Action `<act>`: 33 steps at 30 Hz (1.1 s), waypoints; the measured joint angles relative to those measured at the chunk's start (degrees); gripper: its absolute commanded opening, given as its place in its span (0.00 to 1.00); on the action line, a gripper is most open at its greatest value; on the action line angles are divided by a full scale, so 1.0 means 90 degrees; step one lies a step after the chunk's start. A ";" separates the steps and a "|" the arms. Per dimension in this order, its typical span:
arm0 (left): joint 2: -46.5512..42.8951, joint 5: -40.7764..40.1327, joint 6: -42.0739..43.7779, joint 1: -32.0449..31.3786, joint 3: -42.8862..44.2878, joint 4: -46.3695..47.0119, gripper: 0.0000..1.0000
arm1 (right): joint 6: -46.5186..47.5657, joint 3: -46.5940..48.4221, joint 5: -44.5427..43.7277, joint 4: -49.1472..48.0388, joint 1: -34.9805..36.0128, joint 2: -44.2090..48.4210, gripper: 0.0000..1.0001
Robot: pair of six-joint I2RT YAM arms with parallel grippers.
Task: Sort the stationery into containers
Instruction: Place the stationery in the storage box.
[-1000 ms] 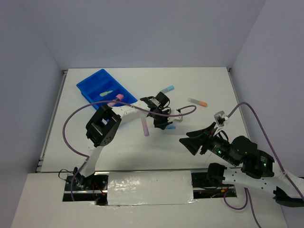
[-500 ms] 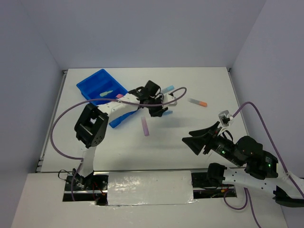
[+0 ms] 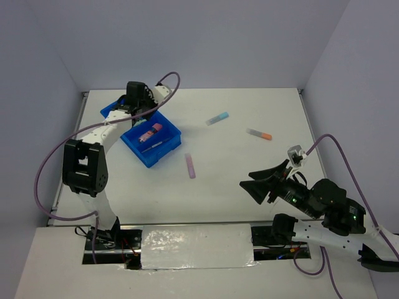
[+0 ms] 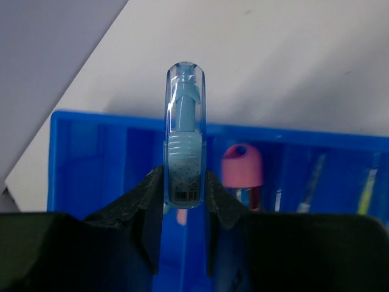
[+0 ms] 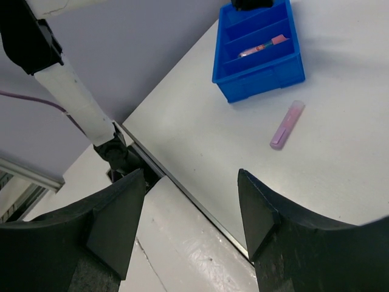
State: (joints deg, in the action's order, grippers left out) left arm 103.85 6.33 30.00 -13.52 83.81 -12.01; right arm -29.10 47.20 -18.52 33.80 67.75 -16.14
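Observation:
The blue tray (image 3: 163,150) stands at the far left of the table. My left gripper (image 3: 137,104) hovers over its far end, shut on a clear pale-blue stick (image 4: 185,131) that points up between the jaws. In the left wrist view the tray (image 4: 91,158) lies below, holding a pink-capped bottle (image 4: 242,167), a thin pale-grey pen (image 4: 313,179) and a yellow pencil (image 4: 366,185). A purple stick (image 3: 190,166), a blue stick (image 3: 217,118) and a grey stick with an orange end (image 3: 259,134) lie loose on the table. My right gripper (image 3: 260,185) is open and empty, well to the right of the tray.
The right wrist view shows the purple stick (image 5: 287,125) on bare table, the tray (image 5: 261,79) beyond it and the table's front edge (image 5: 182,188) with a metal strip below. Grey walls close in the table on three sides.
My left arm swung from the table's middle to the far left, carrying the pale-blue stick to above the tray. The right arm has barely moved.

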 measured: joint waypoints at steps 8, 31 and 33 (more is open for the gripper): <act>0.0073 -0.0449 0.0027 0.0736 -0.0272 0.0532 0.00 | 0.0199 -0.0185 0.0323 -0.0136 0.0000 -0.0010 0.70; 0.0236 -0.0721 -0.0352 0.1214 -0.1229 0.1528 0.99 | 0.0508 -0.0294 0.0826 -0.0418 0.0000 -0.0270 0.70; 0.0219 -0.0685 -0.0384 0.1214 -0.1229 0.1528 0.99 | 0.0508 -0.0294 0.0826 -0.0418 0.0000 -0.0270 0.70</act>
State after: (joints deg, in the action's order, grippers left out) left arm 105.82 0.16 26.55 -2.59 72.75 1.74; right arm -24.53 44.56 -11.09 30.04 67.75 -18.57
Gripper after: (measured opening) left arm 0.992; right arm 0.699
